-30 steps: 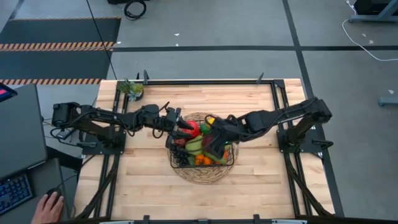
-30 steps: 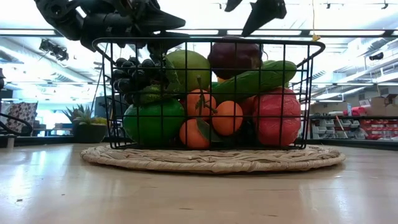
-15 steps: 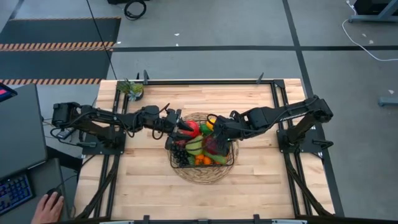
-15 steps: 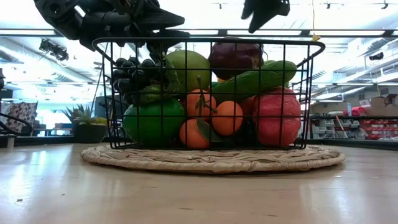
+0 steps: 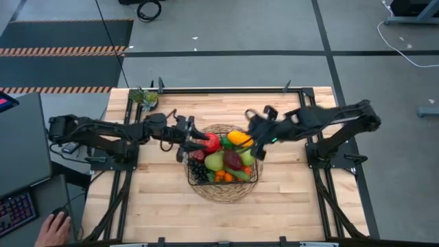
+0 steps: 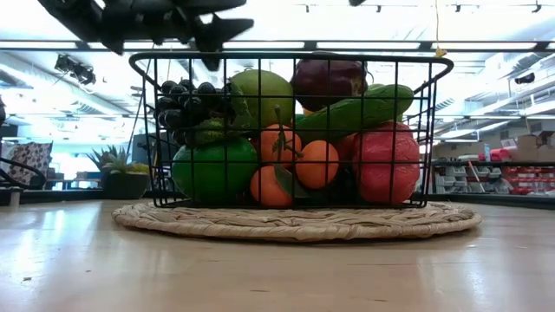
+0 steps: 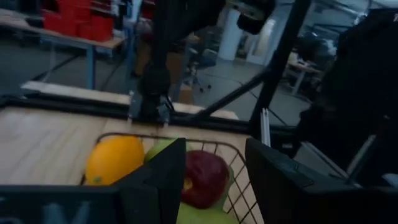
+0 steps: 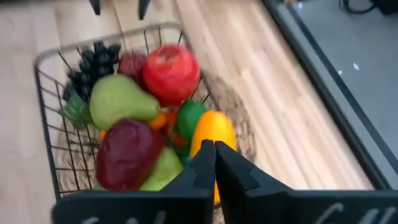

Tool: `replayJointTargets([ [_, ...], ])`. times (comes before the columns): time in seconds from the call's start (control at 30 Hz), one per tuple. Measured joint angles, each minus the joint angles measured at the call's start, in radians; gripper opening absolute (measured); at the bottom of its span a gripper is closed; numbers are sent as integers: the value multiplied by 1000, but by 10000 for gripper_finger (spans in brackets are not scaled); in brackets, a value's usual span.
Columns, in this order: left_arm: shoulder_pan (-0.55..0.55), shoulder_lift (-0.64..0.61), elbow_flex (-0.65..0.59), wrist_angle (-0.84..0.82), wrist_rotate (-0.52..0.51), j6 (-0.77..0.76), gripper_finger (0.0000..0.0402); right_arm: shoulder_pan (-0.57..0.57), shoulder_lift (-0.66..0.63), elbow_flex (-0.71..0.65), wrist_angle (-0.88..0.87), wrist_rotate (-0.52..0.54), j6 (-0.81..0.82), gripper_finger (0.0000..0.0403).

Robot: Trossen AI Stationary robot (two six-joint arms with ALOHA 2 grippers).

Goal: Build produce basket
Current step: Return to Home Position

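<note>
As we see it, basket (image 6: 286, 57): full of produce (image 6: 316, 165)
left gripper (image 7: 214, 155): fingers apart, at left rim
right gripper (image 8: 215, 152): fingers together, empty

The basket (image 6: 277, 56) was thin black wire, plainly metal, with a dull sheen. The produce (image 6: 213, 169) looked like smooth moulded plastic, faintly glossy. The mat (image 6: 295, 221) was rough woven fibre; the tabletop (image 6: 260, 277) was pale wood — smooth, lightly reflective.

Black basket (image 6: 277, 57) (dark red apple (image 8: 127, 152))
</note>
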Motion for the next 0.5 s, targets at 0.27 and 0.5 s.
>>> replayJointTargets([
  [0.27,-19,-252,0,-321,-86,25,171,-47,-285,-312,294,-81,-54,14],
  [0.5,-69,-364,-103,-199,-147,73,171,-142,-563,-755,688,-201,-76,5],
])
